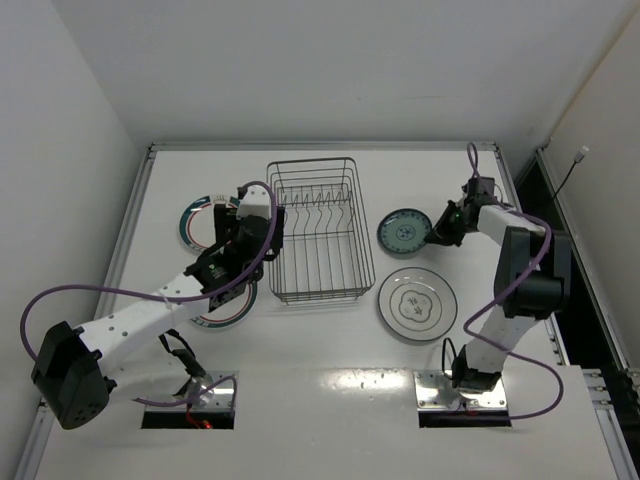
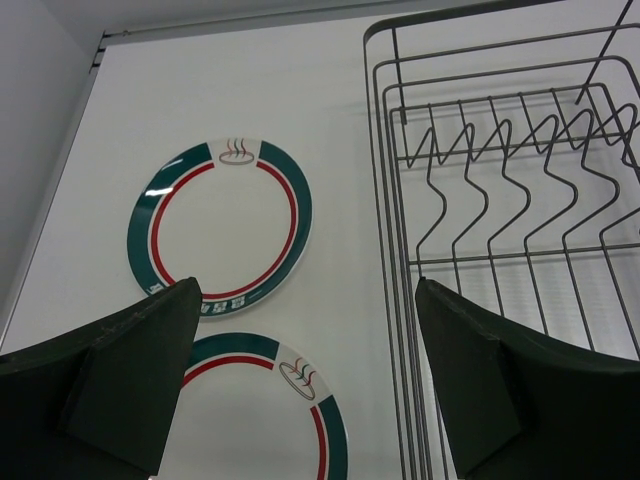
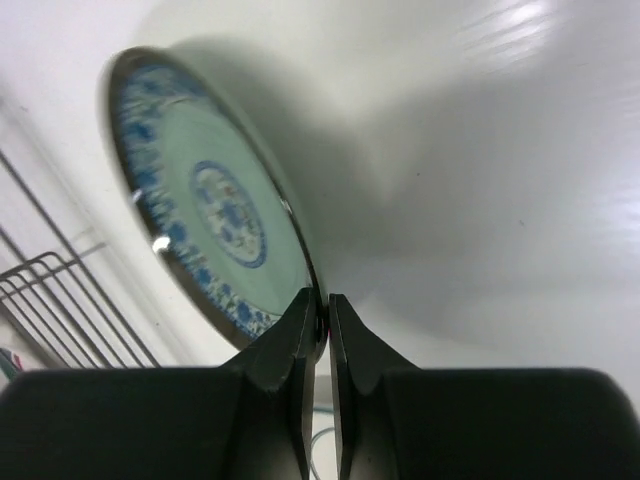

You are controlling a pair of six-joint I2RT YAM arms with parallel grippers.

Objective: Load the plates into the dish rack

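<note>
Table [image 1: 330, 350], white, seen from above, with walls on three sides. Dish rack [image 1: 318, 230], a dark wire basket with a row of upright prongs, stands at the centre, its long axis running from 12 to 6 o'clock. Left arm [image 1: 130, 320] reaches from its base at 7 o'clock toward the rack's 9 o'clock side; right arm [image 1: 520, 270] rises from 5 o'clock and bends back toward 3 o'clock. All four plates are outside the rack. White plate with centre motif [image 1: 417, 302] lies flat at 4 o'clock of the rack, near its right corner. Far banded plate [image 2: 220, 225], white with a green and red rim, lies flat at 9 o'clock of the rack; near banded plate [image 2: 260, 420], of the same pattern, lies just beside it at 8 o'clock, partly hidden under the left arm in the top view. Teal plate [image 1: 404, 231], the smallest, sits at 3 o'clock of the rack, near its right wall. Left gripper [image 2: 307, 290] hovers between the banded plates and the rack's left wall, jaws spread wide with nothing between them. Right gripper [image 3: 322, 300] is at the teal plate's 3 o'clock edge, jaws closed tight on the rim; whether the plate rests flat or is tipped up cannot be told
</note>
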